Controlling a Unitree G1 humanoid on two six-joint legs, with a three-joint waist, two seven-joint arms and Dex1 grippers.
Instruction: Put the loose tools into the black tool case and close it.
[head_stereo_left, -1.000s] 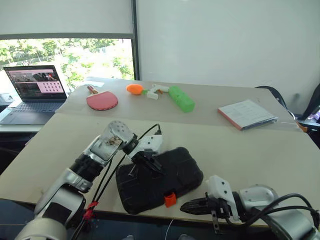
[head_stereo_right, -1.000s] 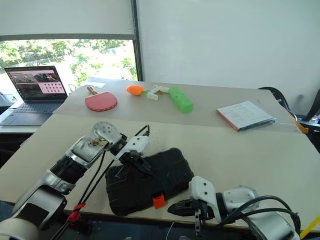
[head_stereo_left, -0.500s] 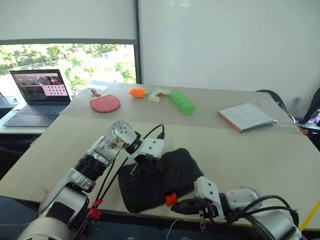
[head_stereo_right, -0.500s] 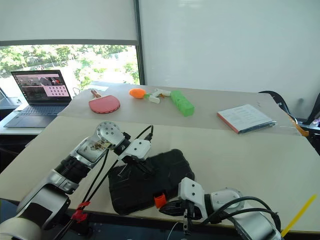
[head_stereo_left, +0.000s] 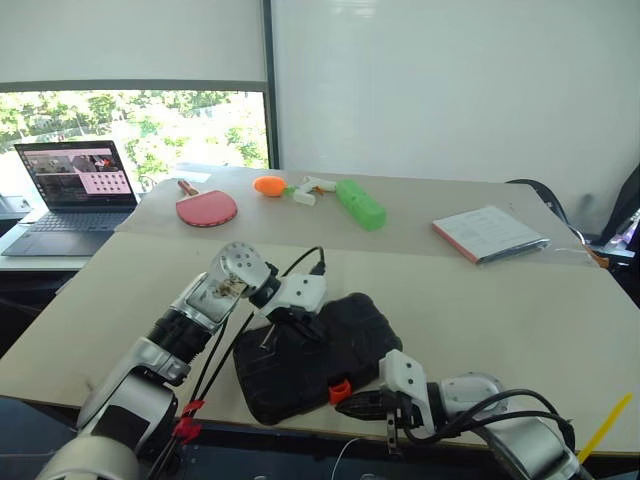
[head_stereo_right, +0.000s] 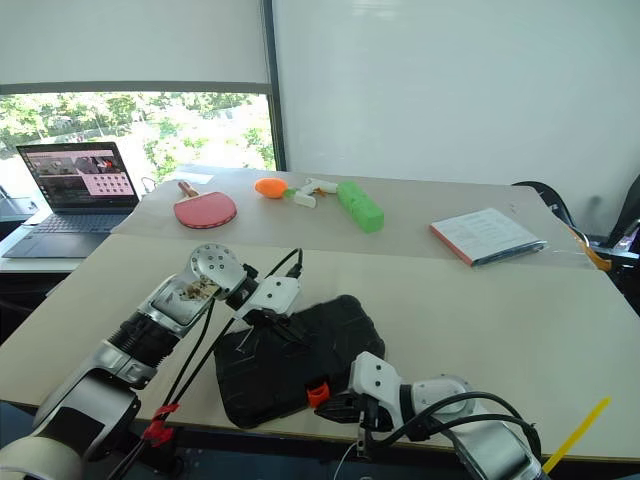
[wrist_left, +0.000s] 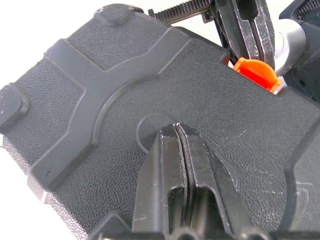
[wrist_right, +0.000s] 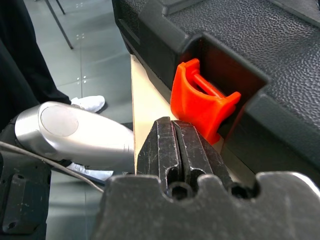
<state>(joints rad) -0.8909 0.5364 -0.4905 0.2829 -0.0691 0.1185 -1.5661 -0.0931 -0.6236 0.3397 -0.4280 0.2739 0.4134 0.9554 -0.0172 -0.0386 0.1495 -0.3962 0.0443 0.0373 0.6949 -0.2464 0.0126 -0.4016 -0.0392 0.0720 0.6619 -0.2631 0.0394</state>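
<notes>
Spanning the room under a window and white wall, two tan tables (head_stereo_left: 480, 300) butt together. On the far one: paddle (head_stereo_left: 205, 207), green and orange toys (head_stereo_left: 340, 195), booklet (head_stereo_left: 488, 232); laptop (head_stereo_left: 68, 185) on a side desk. Black tool case (head_stereo_left: 315, 355) lies closed at the near edge. Left gripper (wrist_left: 177, 131) clenched, empty, tips on the lid. Right gripper (wrist_right: 175, 127) clenched, empty, just beside the orange latch (wrist_right: 200, 102), which hangs unfastened.

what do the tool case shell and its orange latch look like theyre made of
Black tool case: looks like moulded hard plastic with a matt, pebbled grain, raised ribs and rounded bumps; fine pale scratches show on the lid.
Orange latch: probably smoother moulded plastic, a thin curved clip with a slight sheen and crisp edges.
</notes>
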